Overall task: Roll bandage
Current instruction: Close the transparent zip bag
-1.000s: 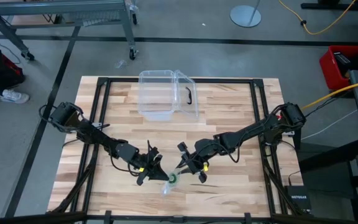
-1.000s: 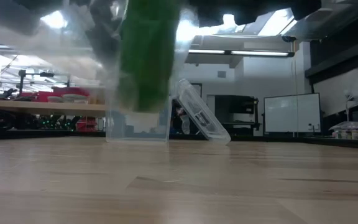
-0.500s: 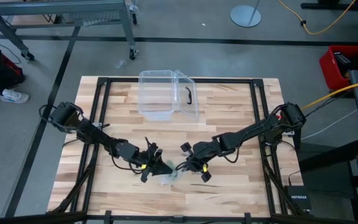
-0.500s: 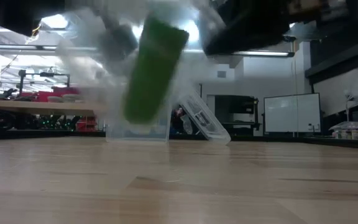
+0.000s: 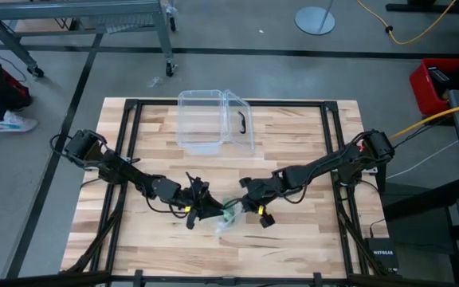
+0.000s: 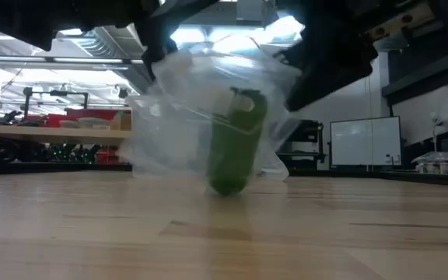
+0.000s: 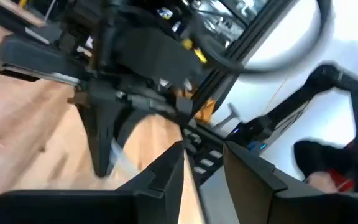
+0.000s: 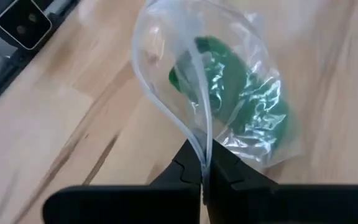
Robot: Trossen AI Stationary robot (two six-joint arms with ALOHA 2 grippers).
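Note:
The bandage [image 8: 241,106] is a green roll inside a crinkly clear plastic wrapper [image 8: 166,74]. It hangs over the near middle of the table, as the high view shows the wrapper [image 5: 225,218] and the low view the roll [image 6: 236,144]. My right gripper [image 8: 204,171] is shut on the wrapper and slants down from the table's right [image 5: 249,209]. My left gripper [image 7: 205,168] stands open just left of the wrapper [image 5: 203,210], with nothing between its fingers. My right gripper pinches a gathered edge of the clear wrapper [image 8: 202,146] between its two fingertips. The fingers slant down from the table's right. The wrapper hangs below them, slack and bulging, and the roll lies tilted in its lower part [image 6: 228,175], just above the table.
A clear plastic box [image 5: 202,119] stands at the far middle of the table. Its open lid with a black handle [image 5: 243,122] leans beside it. Black frame rails [image 5: 130,151] run along the tabletop's left and right sides. Bare wood lies in front of both grippers.
The wrapper with the bandage has swung from under my left gripper toward the table's right and sunk lower. The roll has tipped from upright to slanted. My left gripper has let go of the wrapper and rolled. My right gripper has tipped downward and now carries it.

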